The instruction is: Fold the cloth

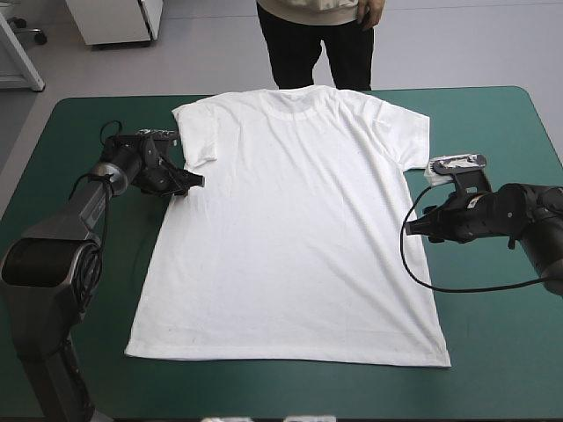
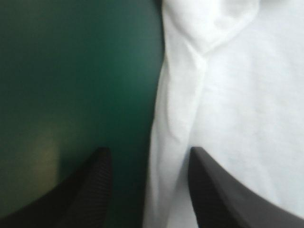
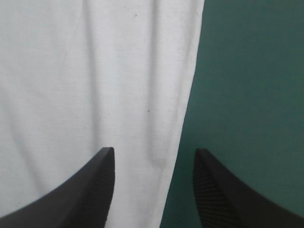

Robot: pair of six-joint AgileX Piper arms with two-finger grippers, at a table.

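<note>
From above, the T-shirt [image 1: 290, 229] lies flat on the table [image 1: 493, 352], collar toward the far edge. Left wrist: left gripper [image 2: 149, 149] spread wide, shirt's side edge between its fingers [image 2: 90, 190]. Right wrist: right gripper [image 3: 155, 150] the same.

White T-shirt [image 1: 290, 229], plain; teal-green cover [image 1: 493, 325]; black gripper [image 2: 149, 190] fingers.

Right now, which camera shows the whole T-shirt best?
The high view: the T-shirt lies spread flat, with collar, both sleeves and hem visible. The left wrist view shows only one side edge near a sleeve; the right wrist view only the other side edge.
</note>
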